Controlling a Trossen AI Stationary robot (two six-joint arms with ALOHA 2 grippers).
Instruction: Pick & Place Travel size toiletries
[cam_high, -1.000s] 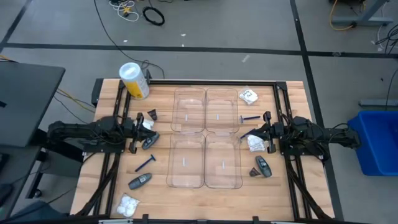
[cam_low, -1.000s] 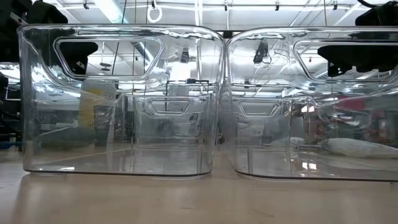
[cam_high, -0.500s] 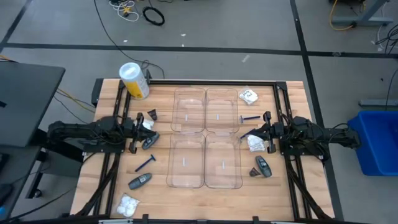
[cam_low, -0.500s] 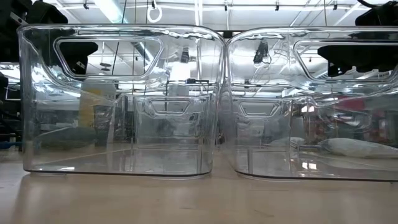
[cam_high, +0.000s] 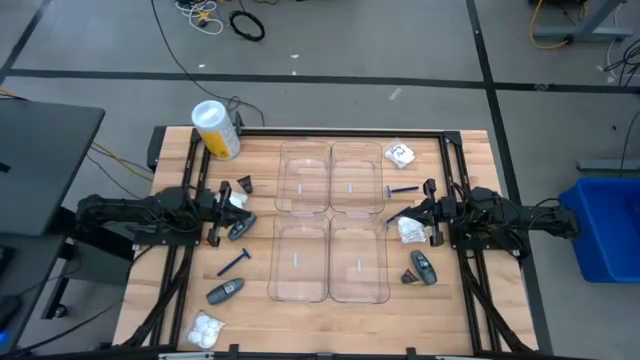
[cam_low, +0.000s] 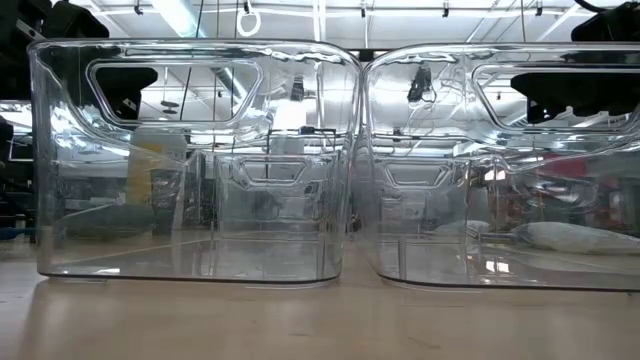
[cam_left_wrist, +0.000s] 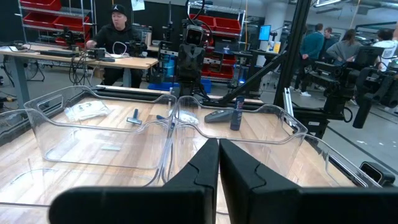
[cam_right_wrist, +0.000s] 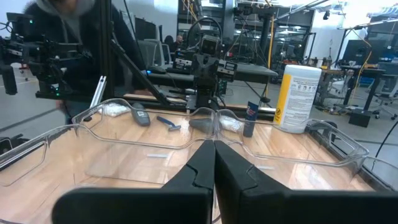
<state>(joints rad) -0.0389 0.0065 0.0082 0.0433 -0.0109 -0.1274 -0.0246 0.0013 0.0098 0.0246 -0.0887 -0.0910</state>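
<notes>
The toiletries lie scattered on the wooden table around four clear trays (cam_high: 332, 220). On the left are a white packet (cam_high: 238, 198), a dark cone (cam_high: 244, 184), two grey tubes (cam_high: 241, 229) (cam_high: 225, 291), a blue razor (cam_high: 235, 262) and another packet (cam_high: 207, 329). On the right are two white packets (cam_high: 400, 153) (cam_high: 410, 229), a blue razor (cam_high: 402, 190) and a grey tube (cam_high: 424, 267). My left gripper (cam_left_wrist: 218, 146) waits shut at the left edge and points level at the trays. My right gripper (cam_right_wrist: 214, 146) waits shut at the right edge, facing it.
A big yellow-and-white cylinder (cam_high: 216, 130) lies at the table's far left corner. A black frame (cam_high: 340, 133) runs along the far and side edges. The trays (cam_low: 200, 160) fill the low view. People sit and stand in the room beyond the table.
</notes>
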